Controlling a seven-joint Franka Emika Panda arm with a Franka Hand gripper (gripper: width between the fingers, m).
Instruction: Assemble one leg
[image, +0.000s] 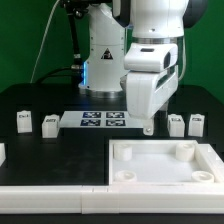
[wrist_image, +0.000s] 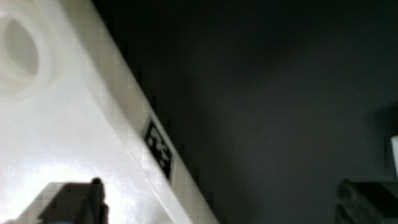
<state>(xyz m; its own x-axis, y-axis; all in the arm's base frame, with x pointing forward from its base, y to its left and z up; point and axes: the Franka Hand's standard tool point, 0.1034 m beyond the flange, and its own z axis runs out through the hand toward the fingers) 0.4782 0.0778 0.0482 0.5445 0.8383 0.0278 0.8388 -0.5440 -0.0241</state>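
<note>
on black table (image: 30, 100), large white tray-like piece (image: 165, 165) at front, toward exterior view's right. gripper (image: 148, 126) low, just behind its rear edge, fingers (wrist_image: 71, 202) spread wide, nothing between. marker board (image: 103, 121) beside gripper. 4 legs (image: 177, 123) upright on table: 2 near gripper at exterior view's right, 2 beyond marker board at left.

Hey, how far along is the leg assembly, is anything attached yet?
Done: nothing visible. Two legs stand loose on the exterior view's left of the marker board, and two more on its right. The corner sockets of the tray look empty. In hand: the claw is open and empty, low by the tray's far edge. Left: grasp a leg and fit it into a socket.
</note>
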